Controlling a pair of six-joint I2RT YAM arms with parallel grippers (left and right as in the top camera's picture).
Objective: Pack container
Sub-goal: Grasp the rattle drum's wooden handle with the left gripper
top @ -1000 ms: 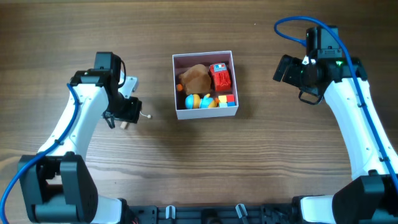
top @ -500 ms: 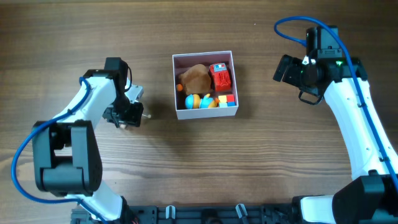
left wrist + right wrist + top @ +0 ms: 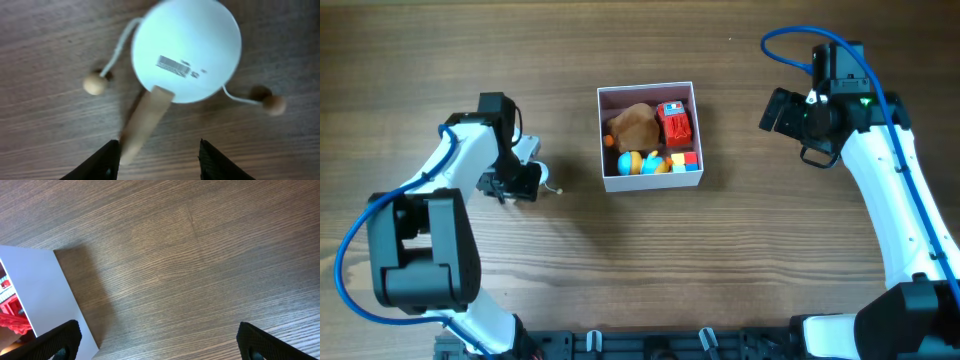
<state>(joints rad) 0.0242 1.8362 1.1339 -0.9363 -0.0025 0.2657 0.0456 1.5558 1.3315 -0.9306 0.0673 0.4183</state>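
The container (image 3: 602,140) is a square white-walled box with a pink inside at the table's middle. It holds a brown lump (image 3: 634,125), a red toy (image 3: 674,122), a blue and orange ball (image 3: 638,162) and a coloured cube (image 3: 686,160). My left gripper (image 3: 516,187) is left of the box, open, low over a small rattle drum. In the left wrist view its white disc (image 3: 186,50), wooden handle (image 3: 145,117) and two beads lie on the table, the handle's end by the left finger of the gripper (image 3: 160,162). My right gripper (image 3: 775,110) (image 3: 160,345) is open and empty, right of the box.
One bead (image 3: 557,190) of the drum shows beside the left gripper from overhead; the drum's body is partly hidden under the arm. The container's white outer wall (image 3: 40,290) and the red toy (image 3: 10,317) show at the left edge of the right wrist view.
My left arm has swung in and its gripper has shifted slightly over the rattle drum. The right arm and the container have not moved.
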